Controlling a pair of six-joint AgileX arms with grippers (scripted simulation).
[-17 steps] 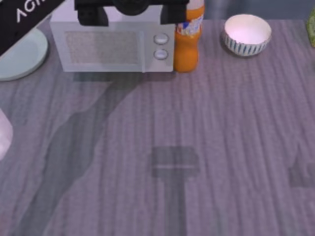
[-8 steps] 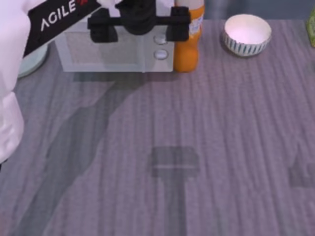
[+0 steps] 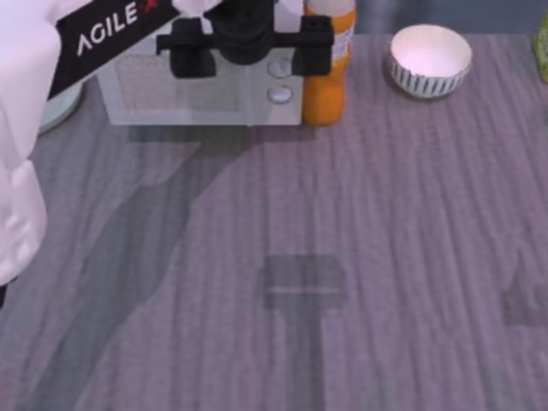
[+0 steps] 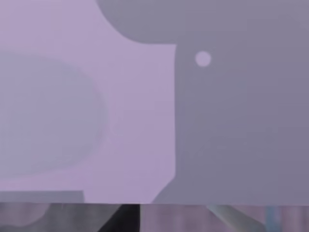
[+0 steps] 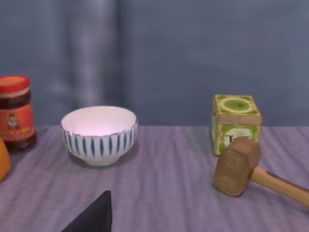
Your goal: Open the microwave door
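**Left arm closes in on the microwave at the desk's far edge**

The left gripper [image 3: 248,38] hovers over the microwave [image 3: 197,86] near the far left corner; its claw is open. The microwave door [image 3: 175,83] looks shut. Best approach: hook the handle squarely, then swing outward, clear of the orange bottle [image 3: 325,77]. The grey-purple desk [image 3: 360,257] also carries a striped bowl [image 3: 428,58].

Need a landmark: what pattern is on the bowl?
Blue vertical stripes on white bowl, right wrist view.
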